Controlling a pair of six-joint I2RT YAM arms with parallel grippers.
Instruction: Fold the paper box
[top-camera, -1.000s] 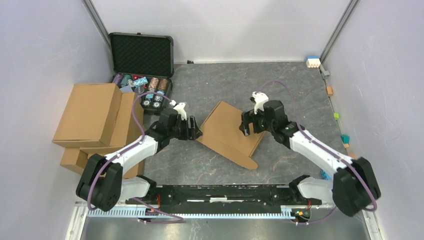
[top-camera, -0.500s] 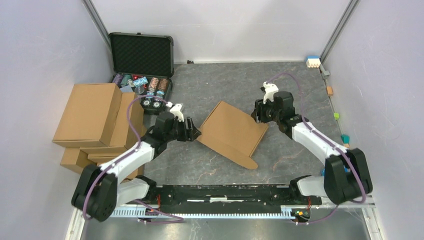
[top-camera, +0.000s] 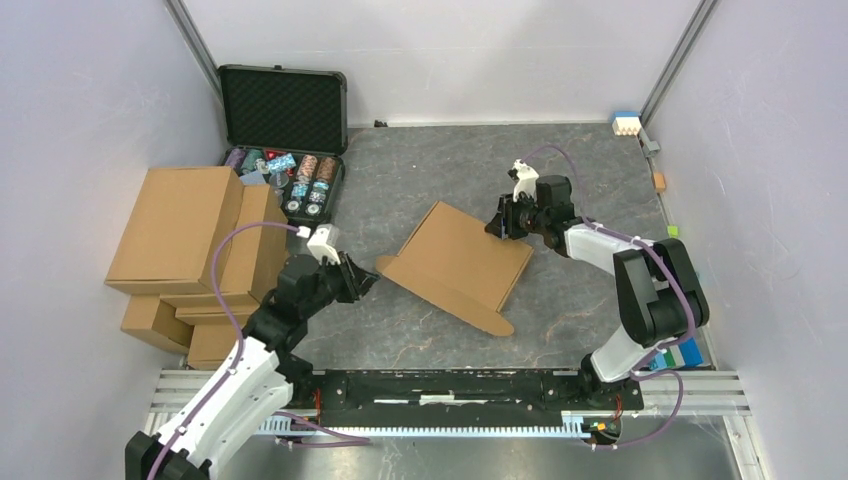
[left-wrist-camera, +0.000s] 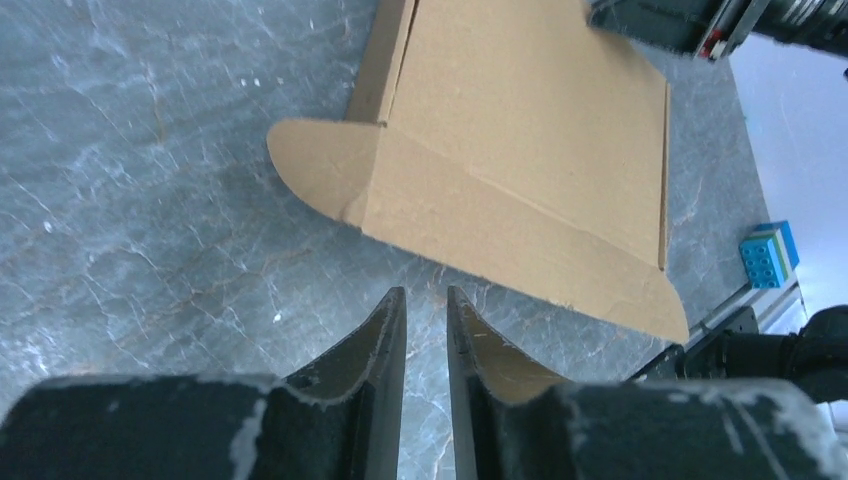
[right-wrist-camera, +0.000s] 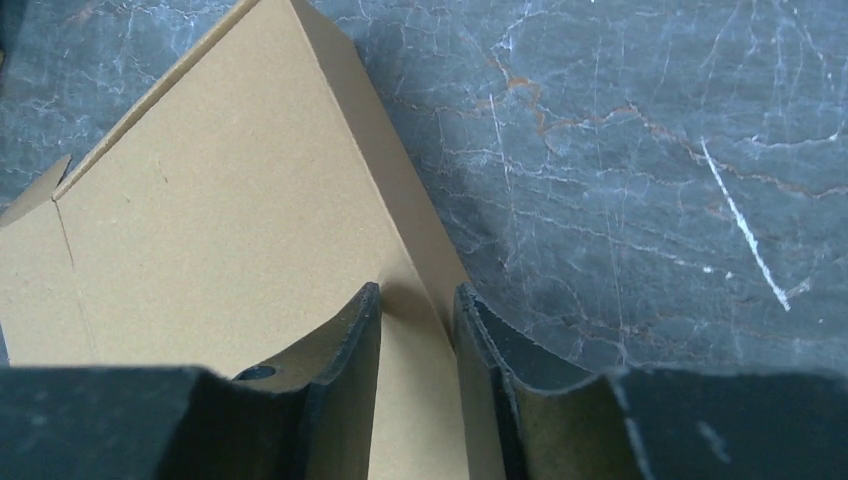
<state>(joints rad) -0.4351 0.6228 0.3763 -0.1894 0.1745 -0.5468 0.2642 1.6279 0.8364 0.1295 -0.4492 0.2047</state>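
resting on veined grey desk (top-camera: 400, 330), plain brown cardboard paper box (top-camera: 460, 262), round-eared flap (left-wrist-camera: 320, 165); left gripper (left-wrist-camera: 425, 295) ajar, empty; right gripper (right-wrist-camera: 417, 292): hold unclear.

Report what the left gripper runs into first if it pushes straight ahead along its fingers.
Likely the paper box: the left gripper points across bare table at its near folded edge. Pitched downward, it might touch the table first; depth is unclear.

The paper box (top-camera: 458, 262) is matt cardboard; the table (top-camera: 420, 180), smooth marbled stone-look.
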